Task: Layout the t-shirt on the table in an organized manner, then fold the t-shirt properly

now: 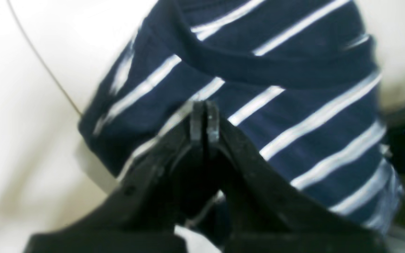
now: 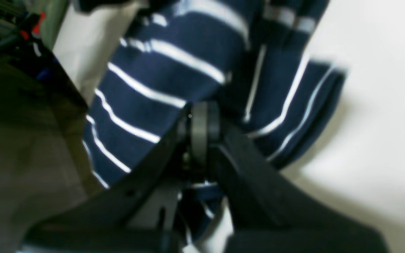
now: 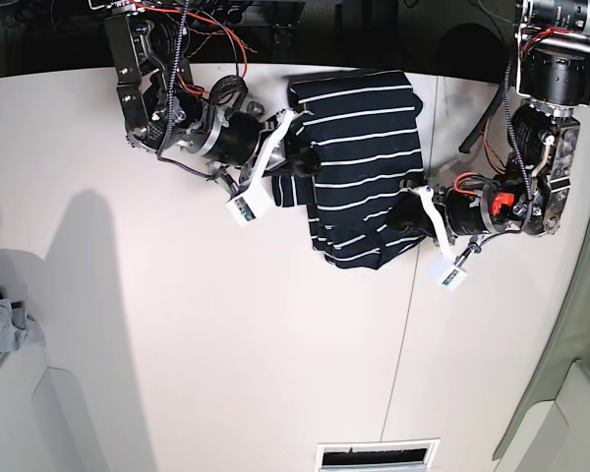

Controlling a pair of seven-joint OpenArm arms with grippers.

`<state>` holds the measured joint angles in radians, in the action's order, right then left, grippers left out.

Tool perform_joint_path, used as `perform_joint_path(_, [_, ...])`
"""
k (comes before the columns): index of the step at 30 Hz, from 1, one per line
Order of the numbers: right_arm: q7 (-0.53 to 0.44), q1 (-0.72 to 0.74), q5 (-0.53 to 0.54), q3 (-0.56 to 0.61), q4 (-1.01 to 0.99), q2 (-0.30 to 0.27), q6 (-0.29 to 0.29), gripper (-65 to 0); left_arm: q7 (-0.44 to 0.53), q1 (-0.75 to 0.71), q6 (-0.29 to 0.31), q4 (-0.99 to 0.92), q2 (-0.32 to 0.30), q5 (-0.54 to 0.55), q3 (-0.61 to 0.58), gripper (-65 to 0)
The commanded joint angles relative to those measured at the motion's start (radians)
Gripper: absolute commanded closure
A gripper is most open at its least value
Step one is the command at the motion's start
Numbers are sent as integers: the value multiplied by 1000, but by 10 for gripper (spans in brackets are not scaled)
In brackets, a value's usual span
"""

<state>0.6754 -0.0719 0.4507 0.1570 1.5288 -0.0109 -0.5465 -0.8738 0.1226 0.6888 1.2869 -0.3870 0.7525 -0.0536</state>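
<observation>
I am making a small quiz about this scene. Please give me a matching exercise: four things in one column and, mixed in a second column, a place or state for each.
Column one:
1. t-shirt
2. left claw
3. right claw
4. grey cloth

Column two:
a. at the far left edge of the base view
b. shut, at the shirt's right side in the base view
c. folded, dark with white stripes, on the white table
d. shut, at the shirt's left side in the base view

Pairs: 1-c, 2-b, 3-d, 4-a.
</observation>
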Motion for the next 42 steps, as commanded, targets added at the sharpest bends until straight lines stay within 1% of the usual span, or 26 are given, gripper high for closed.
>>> perform_joint_path(1, [-1, 13, 20, 0, 40, 6, -8, 0, 3, 18, 9, 44, -34, 58, 7, 0])
perform_joint_path(3, [34, 13, 20, -1, 85, 5, -8, 0, -10, 7, 9, 109, -77, 114, 7, 0])
perform_joint_path(7, [71, 13, 9, -24, 154, 5, -7, 0, -21, -31, 9, 214, -158, 124, 7, 0])
perform_joint_path(10, [103, 7, -2, -79, 171, 3, 0, 0, -22, -89, 9, 250, -206, 140, 14, 0])
perform_joint_path(13, [128, -29, 8, -137, 192, -33, 0, 0, -30, -197, 9, 297, -232, 166, 68, 0])
perform_joint_path(18, [137, -158, 83, -201, 274, -147, -1, 0, -76, -449, 9, 394, -227, 261, 270, 0])
perform_joint_path(21, [141, -263, 128, -205, 317, -220, -8, 0, -77, -612, 9, 429, -222, 280, 366, 0])
perform_joint_path(23, [140, -335, 146, -205, 328, -260, -24, 0, -71, -712, 9, 441, -222, 279, 399, 0])
perform_joint_path(25, [140, -400, 152, -204, 330, -290, -35, 0, -60, -794, 9, 442, -219, 264, 402, 0])
perform_joint_path(26, [140, -431, 151, -202, 330, -304, -38, 0, -52, -829, 9, 442, -209, 238, 400, 0])
perform_joint_path(30, [140, -544, 147, -179, 330, -343, -45, 0, -4, -930, 9, 441, -127, 106, 398, 0])
perform_joint_path(33, [140, -614, 75, -135, 324, -343, -45, 0, 35, -963, 9, 425, -93, 63, 349, 0])
perform_joint_path(35, [132, -647, 16, -93, 306, -343, -45, 0, 80, -962, 9, 385, -109, 37, 264, 0])
perform_joint_path(36, [122, -657, -13, -72, 291, -343, -44, 0, 135, -959, 9, 361, -132, 14, 201, 0])
perform_joint_path(37, [112, -658, -38, -51, 270, -343, -43, 0, 196, -951, 9, 335, -152, -23, 137, 0])
perform_joint_path(39, [82, -650, -76, -12, 210, -343, -40, 0, 292, -918, 9, 272, -160, -136, 25, 0])
perform_joint_path(40, [60, -646, -90, 5, 177, -343, -39, 0, 328, -898, 9, 233, -153, -188, -21, 0])
perform_joint_path(42, [2, -642, -113, 32, 111, -343, -33, 0, 385, -855, 9, 144, -125, -255, -94, 0])
